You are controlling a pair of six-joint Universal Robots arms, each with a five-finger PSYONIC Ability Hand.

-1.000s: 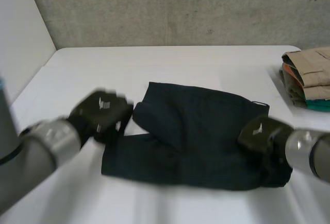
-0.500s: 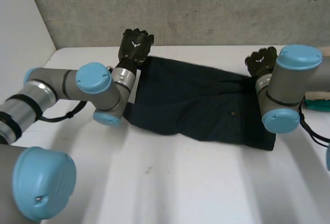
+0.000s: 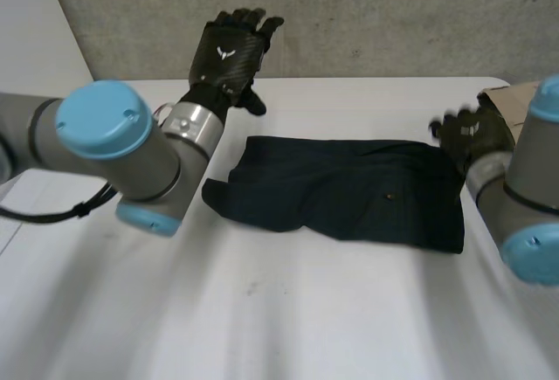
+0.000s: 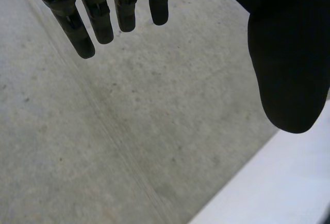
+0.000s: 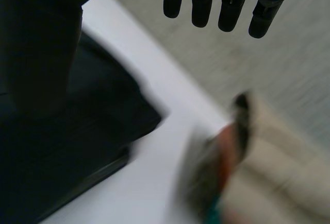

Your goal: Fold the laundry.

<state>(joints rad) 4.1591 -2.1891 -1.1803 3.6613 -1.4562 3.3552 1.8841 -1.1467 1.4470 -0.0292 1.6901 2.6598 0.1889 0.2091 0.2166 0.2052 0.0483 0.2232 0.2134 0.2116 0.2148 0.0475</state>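
**Both robot hands released; dark garment flat on the surface**

Left robot hand (image 3: 231, 50): raised off the white surface (image 3: 288, 310), in front of the concrete wall (image 3: 376, 13). Fingers straight and spread, thumb out to the side, nothing in it. In its wrist view the fingers (image 4: 82, 33) hang straight with the wall beyond them, and a strip of surface edge shows near the thumb.

Right robot hand (image 3: 472, 132): just beside the end of the dark garment (image 3: 349, 190), low over the surface. Cannot tell whether it touches the cloth. In its wrist view the fingers (image 5: 206, 5) are straight and hold nothing. The garment (image 5: 62, 167) lies under the thumb and palm.

Dark garment: folded into one long band, lying flat between the two hands. It is well below the left robot hand and close against the right one. A small pale dot shows on its upper layer.

Stack of folded clothes (image 3: 508, 98): tan on top, just beyond the right robot hand, apart from the garment. In the right wrist view the stack (image 5: 263, 157) sits past the fingertips.
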